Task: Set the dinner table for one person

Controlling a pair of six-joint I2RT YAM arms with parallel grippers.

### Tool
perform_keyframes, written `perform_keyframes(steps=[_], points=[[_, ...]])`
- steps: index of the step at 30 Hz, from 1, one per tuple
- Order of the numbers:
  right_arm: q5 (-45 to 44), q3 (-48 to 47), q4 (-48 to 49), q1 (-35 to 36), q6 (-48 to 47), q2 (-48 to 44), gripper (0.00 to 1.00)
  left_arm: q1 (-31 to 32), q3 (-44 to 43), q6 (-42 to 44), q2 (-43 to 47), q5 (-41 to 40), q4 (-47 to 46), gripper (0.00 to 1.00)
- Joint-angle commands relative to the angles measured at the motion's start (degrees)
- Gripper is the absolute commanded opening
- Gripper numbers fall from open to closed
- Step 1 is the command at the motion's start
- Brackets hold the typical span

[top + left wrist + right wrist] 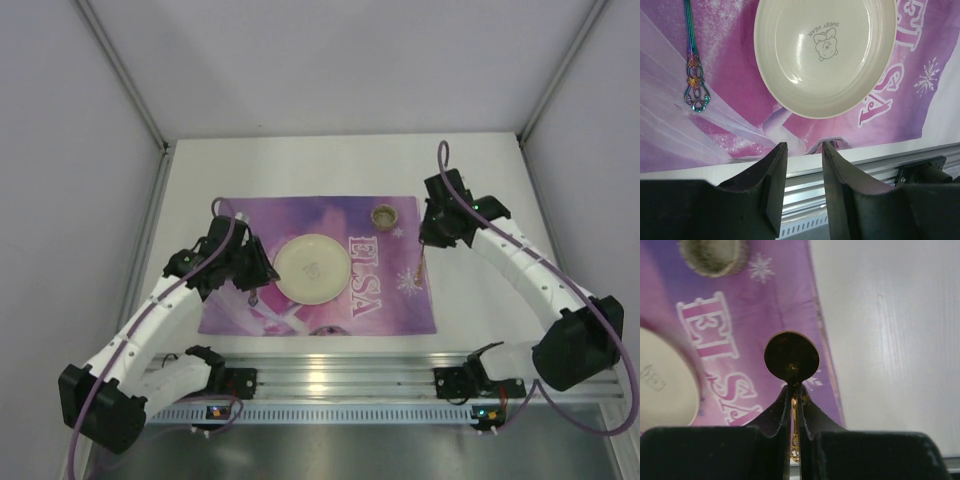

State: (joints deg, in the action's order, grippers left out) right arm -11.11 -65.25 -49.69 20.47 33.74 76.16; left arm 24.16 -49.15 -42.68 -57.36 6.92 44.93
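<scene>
The white dinner table (480, 180) carries a purple "ELSA" placemat (380, 300). A cream plate (312, 268) sits at the mat's middle and shows in the left wrist view (825, 50). My right gripper (422, 243) is shut on a gold spoon (417, 272) and holds it above the mat's right edge. In the right wrist view the spoon's bowl (791, 356) sticks out past the gripper (795, 390). My left gripper (254, 292) is open and empty (802, 147), left of the plate. An iridescent utensil handle (694, 75) lies on the mat beside it.
A small round brown cup (384, 214) stands on the mat's far right part and shows in the right wrist view (714, 255). A ribbed silver rail (330, 380) runs along the near edge. Grey walls close in the table's sides and back.
</scene>
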Motion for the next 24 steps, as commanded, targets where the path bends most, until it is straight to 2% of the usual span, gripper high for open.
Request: perform_keyframes(steps=[1,7,16,24], points=[[0.21,-3.29,-3.84,6.76,3.26,1.95,0.0,0.27,-0.16,-1.97,1.55,-1.03,1.3,0.39],[2.33,-8.04,-1.11,16.88,6.34,13.02,0.0,0.27,-2.09,-2.68,2.34,-2.61,4.02,0.38],[4.35,-10.33,4.42,17.5,6.52,26.04,0.0,0.27,-3.33,-3.82,6.56,-4.28,8.16,0.37],[4.08,-11.74,6.54,17.15,6.25,31.41,0.0,0.27,-3.5,-4.43,9.11,-5.77,11.67,0.38]])
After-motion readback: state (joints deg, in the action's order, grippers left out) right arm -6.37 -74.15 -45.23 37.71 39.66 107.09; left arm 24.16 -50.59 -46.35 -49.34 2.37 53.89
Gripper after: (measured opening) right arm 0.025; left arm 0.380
